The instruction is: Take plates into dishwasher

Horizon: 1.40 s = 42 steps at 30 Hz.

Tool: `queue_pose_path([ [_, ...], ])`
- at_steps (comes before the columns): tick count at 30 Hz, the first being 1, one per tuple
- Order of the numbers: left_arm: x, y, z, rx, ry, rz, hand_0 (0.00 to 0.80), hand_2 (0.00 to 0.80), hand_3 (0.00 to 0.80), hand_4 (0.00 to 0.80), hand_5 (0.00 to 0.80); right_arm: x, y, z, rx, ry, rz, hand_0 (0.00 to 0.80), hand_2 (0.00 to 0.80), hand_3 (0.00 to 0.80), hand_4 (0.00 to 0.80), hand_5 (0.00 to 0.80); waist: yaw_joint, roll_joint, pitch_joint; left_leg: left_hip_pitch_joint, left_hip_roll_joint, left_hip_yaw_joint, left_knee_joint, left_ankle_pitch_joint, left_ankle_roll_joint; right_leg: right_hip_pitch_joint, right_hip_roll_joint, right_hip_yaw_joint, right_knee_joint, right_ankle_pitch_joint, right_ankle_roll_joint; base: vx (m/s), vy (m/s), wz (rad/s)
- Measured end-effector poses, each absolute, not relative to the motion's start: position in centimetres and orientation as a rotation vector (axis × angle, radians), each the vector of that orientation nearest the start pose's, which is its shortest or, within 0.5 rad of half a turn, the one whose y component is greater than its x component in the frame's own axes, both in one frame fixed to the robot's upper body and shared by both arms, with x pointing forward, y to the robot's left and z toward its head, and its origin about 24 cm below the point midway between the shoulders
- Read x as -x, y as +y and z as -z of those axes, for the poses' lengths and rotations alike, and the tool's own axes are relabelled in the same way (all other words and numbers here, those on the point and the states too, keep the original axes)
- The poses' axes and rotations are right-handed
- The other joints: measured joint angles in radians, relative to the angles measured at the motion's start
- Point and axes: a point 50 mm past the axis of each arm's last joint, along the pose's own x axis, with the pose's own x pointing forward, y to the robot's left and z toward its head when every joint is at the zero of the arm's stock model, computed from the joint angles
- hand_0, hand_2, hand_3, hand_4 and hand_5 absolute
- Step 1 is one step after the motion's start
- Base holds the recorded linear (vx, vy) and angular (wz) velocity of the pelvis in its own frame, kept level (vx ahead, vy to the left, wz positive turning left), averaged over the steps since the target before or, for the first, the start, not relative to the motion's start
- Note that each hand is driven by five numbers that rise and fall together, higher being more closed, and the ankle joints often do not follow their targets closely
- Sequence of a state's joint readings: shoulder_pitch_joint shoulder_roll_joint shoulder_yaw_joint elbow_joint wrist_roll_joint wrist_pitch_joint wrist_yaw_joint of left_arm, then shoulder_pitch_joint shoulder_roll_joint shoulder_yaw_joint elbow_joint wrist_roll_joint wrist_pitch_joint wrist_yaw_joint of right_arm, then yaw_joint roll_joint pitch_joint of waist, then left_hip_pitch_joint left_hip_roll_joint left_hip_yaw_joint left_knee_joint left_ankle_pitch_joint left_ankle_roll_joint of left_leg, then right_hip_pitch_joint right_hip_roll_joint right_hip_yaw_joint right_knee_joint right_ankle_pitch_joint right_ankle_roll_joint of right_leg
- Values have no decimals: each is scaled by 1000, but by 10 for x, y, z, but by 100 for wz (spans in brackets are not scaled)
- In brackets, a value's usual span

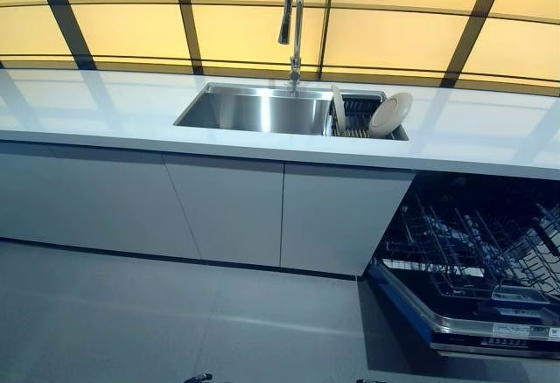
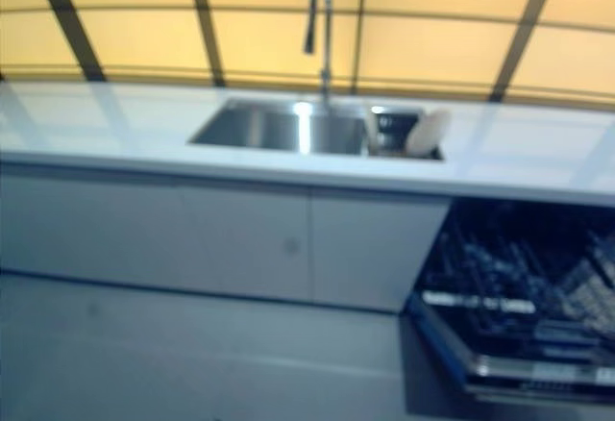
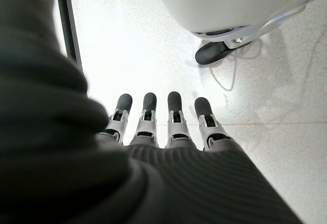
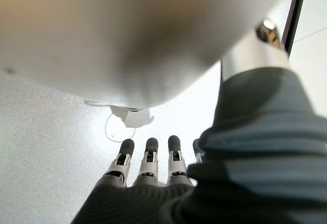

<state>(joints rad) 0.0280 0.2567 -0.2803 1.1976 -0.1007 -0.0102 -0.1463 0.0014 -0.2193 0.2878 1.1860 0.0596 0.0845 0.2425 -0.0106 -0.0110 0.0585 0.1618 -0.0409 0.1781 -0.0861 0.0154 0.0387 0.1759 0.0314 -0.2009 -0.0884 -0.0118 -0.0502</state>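
Left eye view showed plates (image 1: 389, 114) propped in the sink's rack (image 1: 354, 121), dishwasher (image 1: 477, 269) open to receive them, while the left robot hand (image 3: 163, 127) and right robot hand (image 4: 148, 168) hung straight-fingered, empty.

Both hands look alike: the left hand (image 3: 168, 132) and the right hand (image 4: 148, 170) each show silver fingers with rounded dark tips, emerging from a dark ribbed cover.

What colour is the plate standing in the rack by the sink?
The plate is white or cream, clearest in the left eye view.
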Motion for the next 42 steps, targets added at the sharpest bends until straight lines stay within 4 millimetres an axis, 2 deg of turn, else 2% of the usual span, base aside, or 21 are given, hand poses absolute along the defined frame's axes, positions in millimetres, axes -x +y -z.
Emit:
queue_pose_path([
  [17, -80, 220, 164, -214, 1256, 148, 0, 0, 0, 0, 0, -85, -201, 167, 158, 1305, -286, 0, 0, 0, 0, 0, 0, 0, -1, 0, 0, 0, 1, 0, 0, 0, 0, -1, 0, 0, 0, 0, 0, 0],
  [20, -80, 220, 165, -215, 1260, 146, 0, 0, 0, 0, 0, -92, -198, 164, 116, 1246, -305, 0, 0, 0, 0, 0, 1, -2, -2, 0, 0, -2, -1, 0, 0, 1, 0, -2, 0, 0, 0, 0, 0, 0],
  [21, -80, 220, 165, -216, 1262, 145, 0, 0, 0, 0, 0, -107, -195, 157, 74, 1167, -325, 0, 0, 0, 0, 0, -2, -1, -1, -1, 0, -2, -3, 0, 0, 1, 0, -2, 0, 0, 0, -39, -32, 0],
  [23, -83, 219, 164, -217, 1252, 144, 0, 0, 0, 0, 0, -141, -186, 133, -5, 965, -371, 0, 0, 0, 0, 0, -3, 0, 0, -1, 0, -2, -4, 0, 0, -1, 0, -2, 0, 0, 0, -22, -17, 0],
  [25, -84, 217, 162, -213, 1232, 146, 0, 0, 0, 0, 0, -166, -177, 109, -80, 815, -403, 0, 0, 0, 0, 0, -3, 0, 0, -2, 0, -1, -4, 1, 0, -2, 1, -1, 0, 0, 0, -19, -3, 0],
  [26, -84, 216, 162, -208, 1218, 148, 0, 0, 0, 0, 0, -188, -166, 81, -177, 652, -443, 0, 0, 0, 0, 0, -7, -2, 0, -3, 0, 0, -4, 0, 0, -4, 1, -1, 0, 0, 0, -51, -2, -1],
  [29, -81, 216, 162, -211, 1221, 138, 0, 0, 0, 0, 0, -215, -147, 23, -364, 344, -557, 0, 0, 0, 0, 0, -7, -9, -2, -14, 0, 1, -3, 0, 0, -15, 1, -1, 0, 0, 0, -29, 5, 0],
  [31, -79, 217, 162, -214, 1227, 131, 0, 0, 0, 0, 0, -226, -140, -11, -492, 163, -613, 0, 0, 0, 0, 0, -7, -14, -2, -21, -1, 4, -2, 2, 1, -22, 0, 1, 1, 2, 2, -2, 5, -2],
  [35, -74, 220, 163, -222, 1237, 118, 0, 0, 0, 0, 0, -250, -133, -80, -965, -206, -696, 0, 0, 0, 0, 0, -7, -17, -1, -22, -2, 8, 0, 3, 1, -23, -1, 3, 0, 2, 3, 0, 0, 0],
  [37, -76, 219, 163, -223, 1231, 117, 0, 0, 0, 0, 0, -257, -124, -111, -1203, -327, -782, 0, 0, 0, 0, 0, -4, -16, -1, -21, -2, 8, 0, 3, 1, -23, -1, 3, 1, 2, 3, 0, 0, 0],
  [39, -76, 218, 164, -226, 1230, 114, 0, 0, 0, 0, 0, -260, -116, -131, -1418, -391, -857, 0, 0, 0, 0, 0, -2, -15, -1, -23, -1, 7, 0, 3, 1, -24, -1, 2, 1, 2, 3, 0, 0, 0],
  [42, -73, 218, 165, -230, 1237, 114, 0, 0, 0, 0, 0, -259, -109, -147, -1572, -407, -901, 0, 0, 0, 0, 0, 1, -8, -6, -33, -3, 5, 1, 3, 1, -33, -2, 0, 2, 2, 4, -3, 9, 2],
])
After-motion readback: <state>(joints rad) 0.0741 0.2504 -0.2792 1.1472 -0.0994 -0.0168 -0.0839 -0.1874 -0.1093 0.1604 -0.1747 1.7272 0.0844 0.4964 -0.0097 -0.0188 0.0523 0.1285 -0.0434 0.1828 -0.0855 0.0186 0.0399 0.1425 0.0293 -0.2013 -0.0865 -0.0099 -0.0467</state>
